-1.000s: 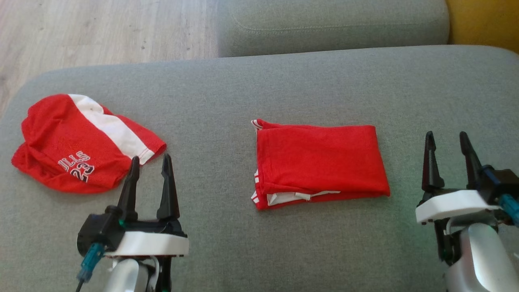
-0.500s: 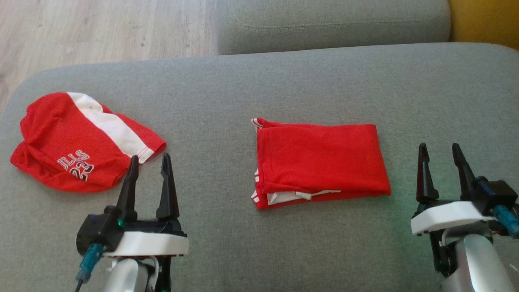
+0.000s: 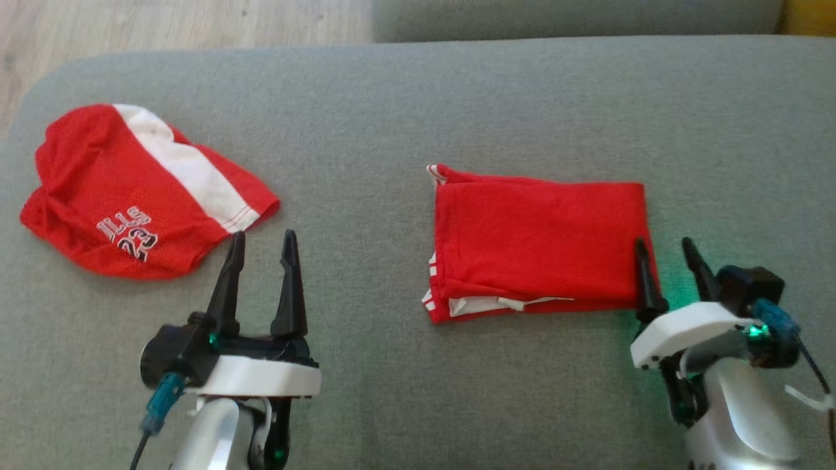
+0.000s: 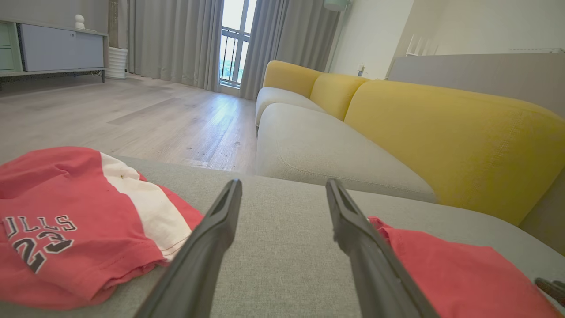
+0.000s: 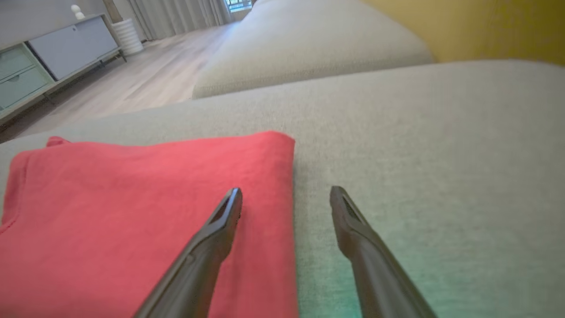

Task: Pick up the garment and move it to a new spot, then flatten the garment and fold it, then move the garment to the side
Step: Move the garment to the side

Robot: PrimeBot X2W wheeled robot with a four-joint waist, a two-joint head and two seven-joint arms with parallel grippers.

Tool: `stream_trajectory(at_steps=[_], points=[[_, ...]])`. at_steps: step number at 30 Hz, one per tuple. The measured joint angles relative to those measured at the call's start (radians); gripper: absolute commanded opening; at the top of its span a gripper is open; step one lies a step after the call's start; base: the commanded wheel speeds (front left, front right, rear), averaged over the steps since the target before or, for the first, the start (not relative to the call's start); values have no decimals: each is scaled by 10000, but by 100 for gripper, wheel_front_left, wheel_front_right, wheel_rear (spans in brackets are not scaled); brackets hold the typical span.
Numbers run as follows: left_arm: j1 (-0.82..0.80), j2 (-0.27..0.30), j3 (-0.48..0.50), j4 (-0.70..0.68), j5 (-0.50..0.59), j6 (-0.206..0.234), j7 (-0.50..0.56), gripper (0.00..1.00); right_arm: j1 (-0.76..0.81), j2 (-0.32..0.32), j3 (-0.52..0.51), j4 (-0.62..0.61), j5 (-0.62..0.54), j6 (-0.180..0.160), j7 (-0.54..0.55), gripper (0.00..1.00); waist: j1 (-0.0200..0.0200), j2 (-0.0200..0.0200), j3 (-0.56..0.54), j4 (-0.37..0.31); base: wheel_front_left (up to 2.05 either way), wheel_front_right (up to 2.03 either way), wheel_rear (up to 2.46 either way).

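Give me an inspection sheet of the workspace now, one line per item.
surface: grey sofa cushion, flat fabric.
job's things: folded red garment, neat rectangle mid-cushion, white trim at its near edge.
clutter: crumpled red jersey, white stripe, number 23, far left, apart from the folded one.
grippers: left gripper open, holding nothing, over bare cushion; right gripper open, one finger over the folded garment's right edge, the other over cushion; contact cannot be told.
cables: teal connector on each gripper; thin black cable beside the right one.
surroundings: wooden floor, yellow backrest, grey curtains.
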Motion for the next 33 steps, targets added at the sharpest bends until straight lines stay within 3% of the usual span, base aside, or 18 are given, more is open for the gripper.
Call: stream_trajectory(at_steps=[14,15,16,21,27,33], points=[[-343,-2,-92,148,0,-2,0,100,-1639,-267,1210,2617,1166,0,52,100,-1,0,632,459,0,0,0],[-375,-2,-92,150,0,-2,0,100,-1728,-295,1346,2731,1264,-2,50,67,-1,0,647,460,0,0,0],[-394,-2,-92,151,0,-2,0,100,-1783,-311,1446,2830,1390,-2,50,0,-2,0,657,456,0,0,0],[-443,-2,-71,211,0,0,0,100,-2216,-205,1728,3488,1275,2,-309,0,-1,0,616,315,0,0,0],[-446,-2,-23,236,0,0,0,100,-2536,-173,997,3735,-571,4,-495,0,-1,0,451,61,0,0,0],[-447,-2,-12,226,0,0,0,100,-2654,-1465,234,3068,-1810,2,-560,0,-1,0,400,-149,0,0,0]])
